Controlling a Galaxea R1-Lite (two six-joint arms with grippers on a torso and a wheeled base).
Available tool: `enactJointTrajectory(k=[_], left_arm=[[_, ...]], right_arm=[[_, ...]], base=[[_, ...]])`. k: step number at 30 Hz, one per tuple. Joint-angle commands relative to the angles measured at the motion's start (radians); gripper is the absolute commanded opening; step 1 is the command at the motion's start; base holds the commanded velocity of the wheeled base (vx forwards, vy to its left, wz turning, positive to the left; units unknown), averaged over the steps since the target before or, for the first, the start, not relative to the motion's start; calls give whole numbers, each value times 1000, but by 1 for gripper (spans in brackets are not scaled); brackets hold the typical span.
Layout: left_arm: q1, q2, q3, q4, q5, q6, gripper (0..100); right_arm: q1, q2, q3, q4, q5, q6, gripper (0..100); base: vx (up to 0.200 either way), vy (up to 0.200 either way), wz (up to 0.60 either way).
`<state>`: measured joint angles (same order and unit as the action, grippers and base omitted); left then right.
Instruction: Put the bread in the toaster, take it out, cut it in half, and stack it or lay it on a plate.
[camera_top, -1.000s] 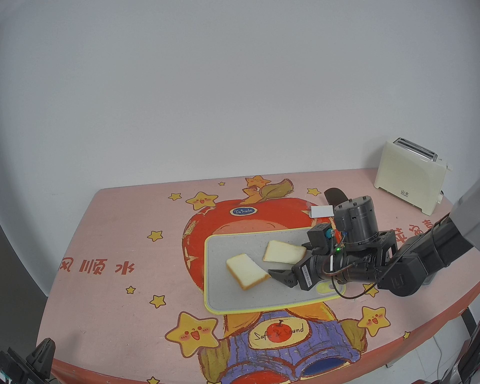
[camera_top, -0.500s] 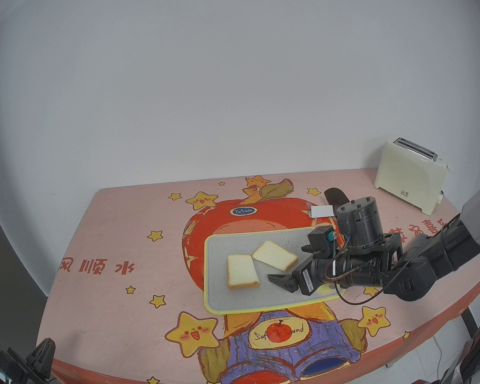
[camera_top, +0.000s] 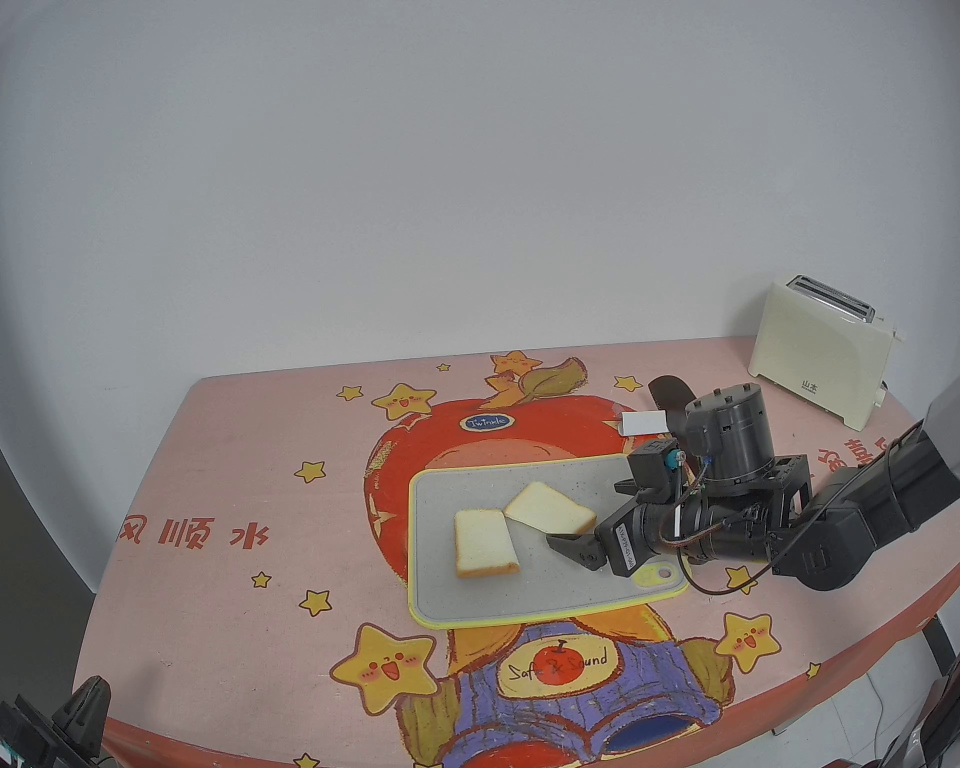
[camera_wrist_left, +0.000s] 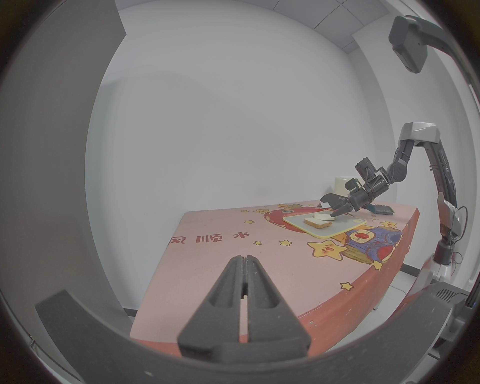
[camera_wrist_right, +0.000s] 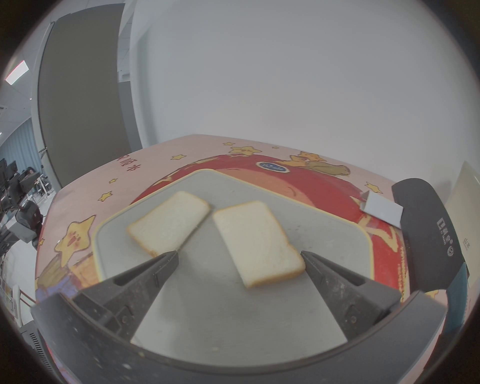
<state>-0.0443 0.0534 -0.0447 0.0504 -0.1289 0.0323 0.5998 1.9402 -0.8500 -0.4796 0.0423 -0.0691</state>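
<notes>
Since a second ago, both bread halves have been left lying flat on the cutting board (camera_top: 440, 590), and the right gripper (camera_top: 565, 545) has been drawn back a little toward the board's right edge.

Head view: the left half (camera_top: 485, 542) is seen on the board's left part, the right half (camera_top: 550, 508) just beside it, angled toward the far edge. The right gripper is held low over the board, its jaws apart and empty. A dark-handled knife (camera_top: 668, 395) is laid just past the board's far right corner, and the toaster (camera_top: 822, 350) is stood at the table's (camera_top: 250, 470) far right corner, well apart.

Left wrist view: the left gripper (camera_wrist_left: 245, 265) is seen pressed together, empty, off the table's near left corner.

Right wrist view: the right half (camera_wrist_right: 257, 242) is framed between the spread fingers (camera_wrist_right: 150, 275).

The bread is judged light, soft and easily crushed. A gentle pinch across the crust edges is advised. Nothing is placed between the gripper and the bread.
</notes>
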Motion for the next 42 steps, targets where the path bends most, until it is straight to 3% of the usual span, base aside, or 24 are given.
enactJointTrajectory(k=[1,14,15,42], left_arm=[[0,2,0,0,0,0,0],[0,2,0,0,0,1,0],[0,2,0,0,0,1,0],[0,2,0,0,0,0,0]], right_arm=[[3,19,-1,-2,1,-1,100],[5,36,-15,-4,2,-3,100],[3,36,-15,-4,2,-3,0],[18,-38,29,-36,11,3,0]], base=[[0,0,0],[0,0,0],[0,0,0],[0,0,0]])
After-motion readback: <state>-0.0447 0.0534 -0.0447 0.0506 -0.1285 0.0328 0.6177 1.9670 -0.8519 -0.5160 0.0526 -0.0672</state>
